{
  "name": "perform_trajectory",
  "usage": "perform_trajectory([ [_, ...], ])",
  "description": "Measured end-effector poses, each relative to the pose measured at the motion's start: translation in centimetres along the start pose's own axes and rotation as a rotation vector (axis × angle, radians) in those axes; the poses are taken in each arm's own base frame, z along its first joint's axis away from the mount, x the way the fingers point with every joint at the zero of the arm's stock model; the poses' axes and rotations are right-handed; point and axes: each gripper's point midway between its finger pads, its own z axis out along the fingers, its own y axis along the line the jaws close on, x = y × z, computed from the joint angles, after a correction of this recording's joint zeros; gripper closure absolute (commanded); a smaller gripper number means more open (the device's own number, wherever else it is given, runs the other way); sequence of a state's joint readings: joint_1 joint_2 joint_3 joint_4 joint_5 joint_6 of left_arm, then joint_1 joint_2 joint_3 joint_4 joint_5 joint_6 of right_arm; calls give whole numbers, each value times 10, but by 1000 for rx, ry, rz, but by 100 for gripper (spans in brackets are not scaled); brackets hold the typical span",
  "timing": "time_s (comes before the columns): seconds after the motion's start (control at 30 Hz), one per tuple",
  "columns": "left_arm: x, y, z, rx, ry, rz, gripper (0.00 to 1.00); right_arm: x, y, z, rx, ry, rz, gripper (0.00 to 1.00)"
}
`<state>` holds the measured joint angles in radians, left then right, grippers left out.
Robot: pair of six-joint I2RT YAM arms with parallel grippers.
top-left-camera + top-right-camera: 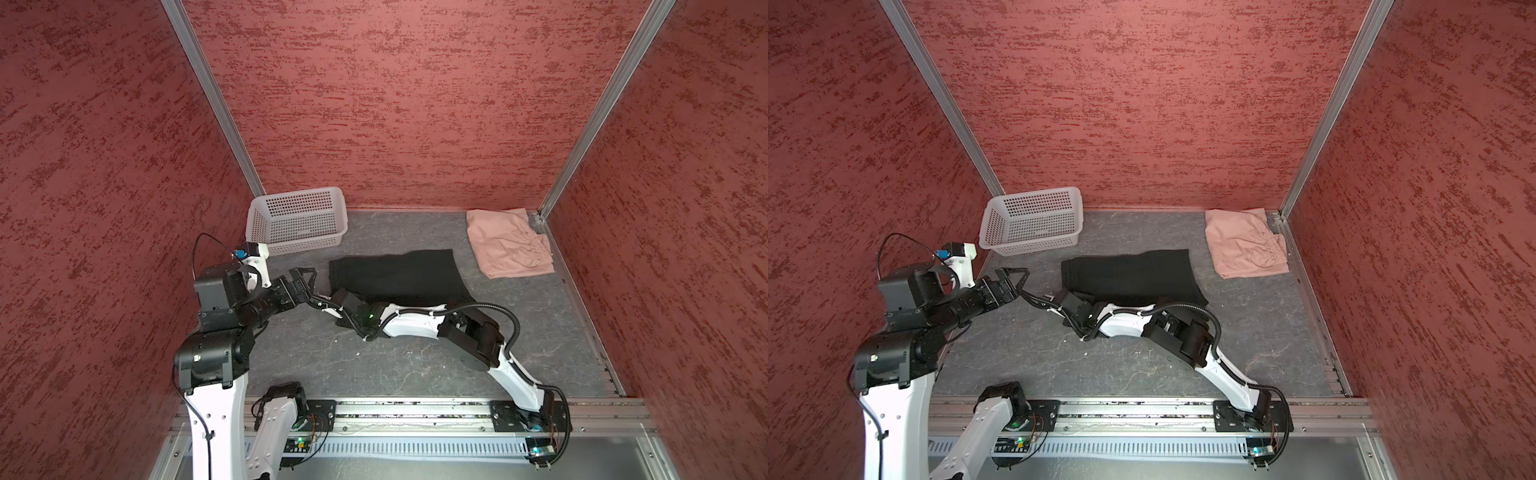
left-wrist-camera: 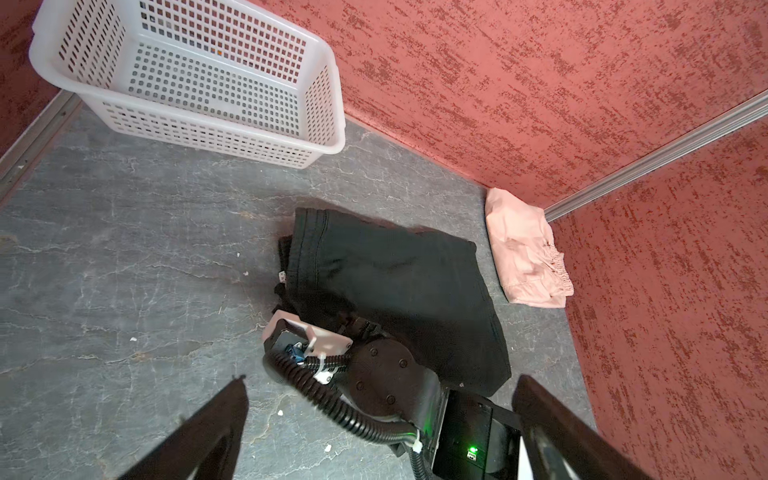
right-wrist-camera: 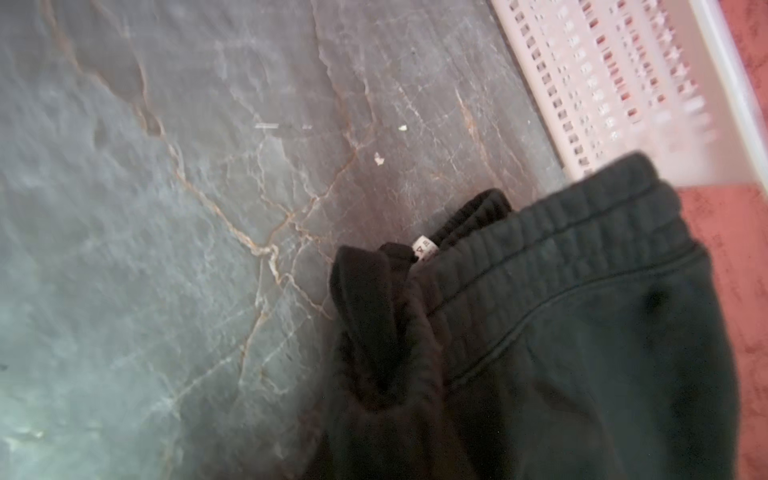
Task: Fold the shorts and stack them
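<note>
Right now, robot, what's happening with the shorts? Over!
Left jaws open, empty. Right jaws shut on black shorts, waistband corner. Pink shorts folded, far-right corner, apart. White basket far left, not in the way.

Red textured walls (image 1: 395,104) enclose a grey counter (image 1: 374,365), veined like stone, perhaps a printed mat, with aluminium posts (image 1: 214,99) at its far corners.

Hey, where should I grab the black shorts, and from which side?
Take the black shorts by the far end of the ribbed waistband, coming from the left. That thick edge faces the open left gripper; the right gripper is at its near end.
</note>
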<state>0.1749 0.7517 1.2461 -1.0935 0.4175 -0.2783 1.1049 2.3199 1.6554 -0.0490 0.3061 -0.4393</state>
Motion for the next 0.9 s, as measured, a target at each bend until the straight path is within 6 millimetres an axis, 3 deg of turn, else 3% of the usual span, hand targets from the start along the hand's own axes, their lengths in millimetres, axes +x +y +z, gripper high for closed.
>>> perform_trajectory([
  [0.23, 10, 21, 21, -44, 59, -74, 1, 3, -6, -21, -106, -80, 178, 100],
  [0.4, 32, 50, 47, -39, 68, -238, 1, 6, -21, -42, -153, -160, 330, 100],
  [0.53, 58, 68, 84, 72, 97, -433, 1, 5, -28, -50, -180, -216, 406, 100],
  [0.63, 96, 85, 113, 123, 163, -579, 1, 3, -28, -50, -188, -235, 428, 100],
  [0.73, 123, 93, 126, 150, 202, -677, 1, 2, -26, -51, -199, -245, 437, 100],
  [0.9, 118, 93, 137, 217, 158, -703, 1, 1, -24, -52, -210, -261, 444, 100],
])
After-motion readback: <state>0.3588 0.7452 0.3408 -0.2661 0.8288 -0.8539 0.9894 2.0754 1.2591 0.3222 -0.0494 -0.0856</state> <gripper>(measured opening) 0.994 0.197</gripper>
